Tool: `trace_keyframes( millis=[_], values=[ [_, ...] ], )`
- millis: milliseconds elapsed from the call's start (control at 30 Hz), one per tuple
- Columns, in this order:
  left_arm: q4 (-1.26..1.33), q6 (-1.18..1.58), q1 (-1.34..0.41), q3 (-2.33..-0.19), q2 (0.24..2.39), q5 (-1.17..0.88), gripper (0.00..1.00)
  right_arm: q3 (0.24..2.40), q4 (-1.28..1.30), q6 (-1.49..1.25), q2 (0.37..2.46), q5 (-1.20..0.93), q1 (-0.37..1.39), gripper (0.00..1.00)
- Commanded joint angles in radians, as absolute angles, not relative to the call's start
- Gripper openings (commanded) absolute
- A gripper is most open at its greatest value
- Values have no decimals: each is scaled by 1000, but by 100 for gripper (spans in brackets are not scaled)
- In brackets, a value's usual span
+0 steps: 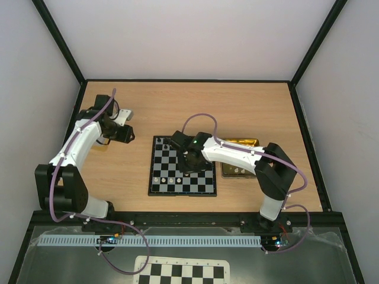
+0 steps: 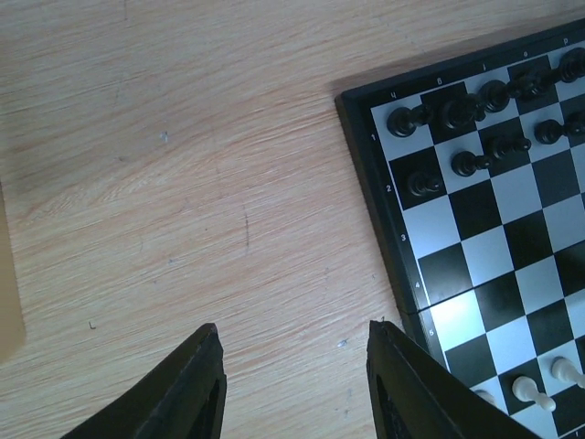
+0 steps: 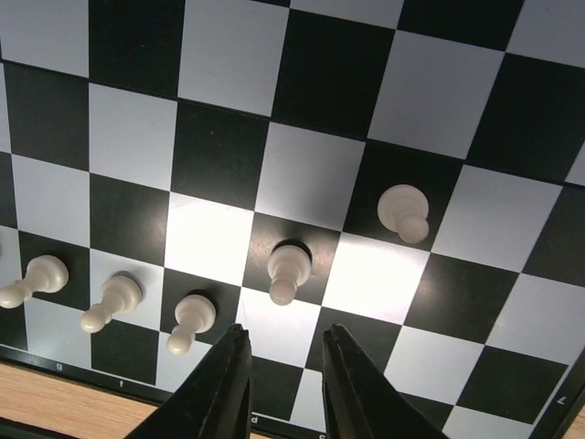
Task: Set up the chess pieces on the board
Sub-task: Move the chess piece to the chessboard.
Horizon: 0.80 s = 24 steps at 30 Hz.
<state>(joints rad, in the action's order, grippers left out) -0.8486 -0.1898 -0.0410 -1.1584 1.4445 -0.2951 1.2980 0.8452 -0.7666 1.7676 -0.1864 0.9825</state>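
The black-framed board (image 1: 198,184) lies at the table's middle. Several white pawns (image 1: 167,178) stand near its front left; black chessmen (image 1: 167,143) stand at its far left corner. My right gripper (image 1: 188,164) hovers over the board. In the right wrist view it (image 3: 285,334) is open a little and empty, its tips just short of a white pawn (image 3: 288,270). Another pawn (image 3: 402,212) stands a square off to the right, and three more (image 3: 111,300) stand to the left. My left gripper (image 2: 294,327) is open and empty over bare wood left of the board (image 2: 366,155).
A gold tin tray (image 1: 240,142) lies right of the board, partly under my right arm. An unframed checker sheet (image 1: 183,273) lies below the table's near edge. Black pieces (image 2: 457,114) crowd the board corner in the left wrist view.
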Motion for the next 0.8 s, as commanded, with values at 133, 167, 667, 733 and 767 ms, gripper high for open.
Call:
trace_keyframes(
  millis=[133, 167, 667, 733, 767],
  values=[
    [-829, -167, -46, -1180, 1450, -283, 44, 1348, 865, -751, 1804, -184, 993, 21],
    [-828, -166, -46, -1180, 1450, -284, 44, 1347, 865, -748, 1806, -183, 994, 21],
    [-826, -169, -48, -1163, 1420, -279, 45, 1373, 867, -728, 1877, -175, 993, 20],
    [-827, -170, -48, -1161, 1415, -276, 45, 1378, 865, -723, 1886, -173, 993, 20],
    [-827, -170, -48, -1160, 1414, -276, 45, 1380, 867, -720, 1894, -172, 993, 20]
  ],
)
